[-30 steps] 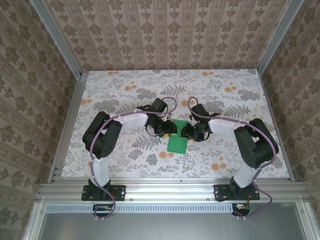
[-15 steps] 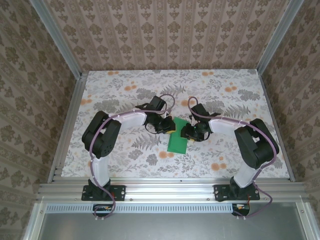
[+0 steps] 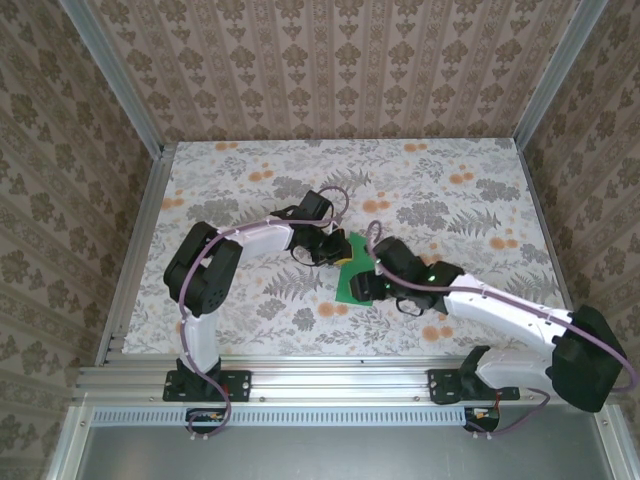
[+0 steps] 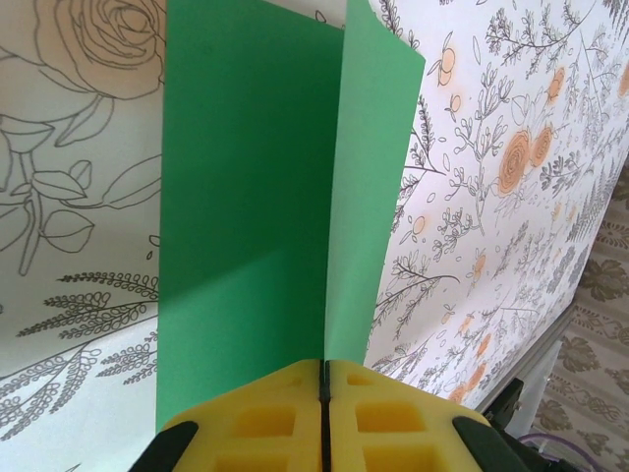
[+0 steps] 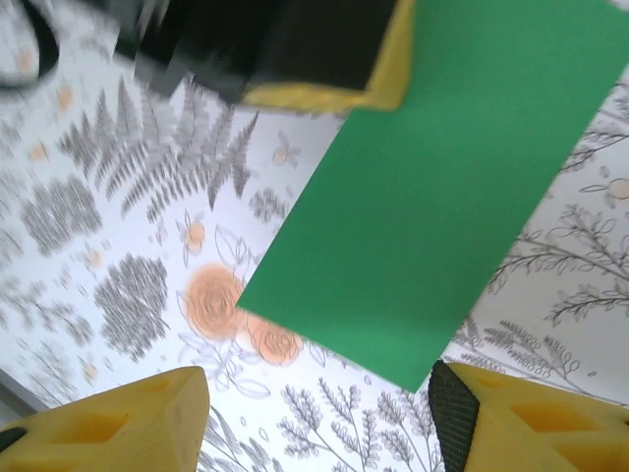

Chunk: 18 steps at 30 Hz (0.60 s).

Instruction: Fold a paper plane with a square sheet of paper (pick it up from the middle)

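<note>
Left wrist: left gripper clamps the green paper, pinched edge hidden; right gripper apparently released.

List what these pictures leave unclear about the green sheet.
Top view: the square sheet of paper is partly covered by the left gripper and right gripper; its folds are too small to read.
Left wrist: its far edge is cut off at the top.
Right wrist: the left gripper is blurred.

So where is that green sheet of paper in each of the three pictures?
Top external: green paper near the centre of the table.
Left wrist: centre, running up from the shut left tool.
Right wrist: upper right, slanted.
Shared landmark: the yellow left tool gripping its edge.
</note>
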### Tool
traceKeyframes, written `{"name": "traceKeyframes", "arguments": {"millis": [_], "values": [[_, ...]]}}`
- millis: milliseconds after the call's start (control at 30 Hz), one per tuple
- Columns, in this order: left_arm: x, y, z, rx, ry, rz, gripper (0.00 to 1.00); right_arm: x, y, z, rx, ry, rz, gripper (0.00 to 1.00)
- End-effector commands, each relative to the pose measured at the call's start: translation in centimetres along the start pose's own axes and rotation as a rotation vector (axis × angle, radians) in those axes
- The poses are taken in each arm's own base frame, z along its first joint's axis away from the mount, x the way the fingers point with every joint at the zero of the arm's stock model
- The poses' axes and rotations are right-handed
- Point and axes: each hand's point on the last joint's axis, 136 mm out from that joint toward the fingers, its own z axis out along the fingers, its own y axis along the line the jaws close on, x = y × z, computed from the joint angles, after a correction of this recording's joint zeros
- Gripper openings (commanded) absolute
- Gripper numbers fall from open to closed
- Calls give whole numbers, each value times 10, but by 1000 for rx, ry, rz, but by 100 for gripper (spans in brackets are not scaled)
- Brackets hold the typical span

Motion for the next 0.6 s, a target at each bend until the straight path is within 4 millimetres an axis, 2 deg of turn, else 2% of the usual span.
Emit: {"name": "traceKeyframes", "arguments": {"millis": [0, 167, 300, 367, 567], "values": [[-1, -9, -4, 10, -3, 6, 9, -2, -12, 7, 213, 4, -155, 64], [0, -8, -2, 5, -1, 4, 9, -3, 4, 25, 299, 33, -263, 65], [1, -8, -2, 4, 5, 6, 9, -6, 7, 35, 356, 39, -303, 64], [2, -6, -1, 1, 5, 4, 10, -1, 6, 37, 374, 70, -326, 63], [1, -8, -2, 2, 4, 9, 10, 2, 3, 42, 423, 89, -362, 53]]}}
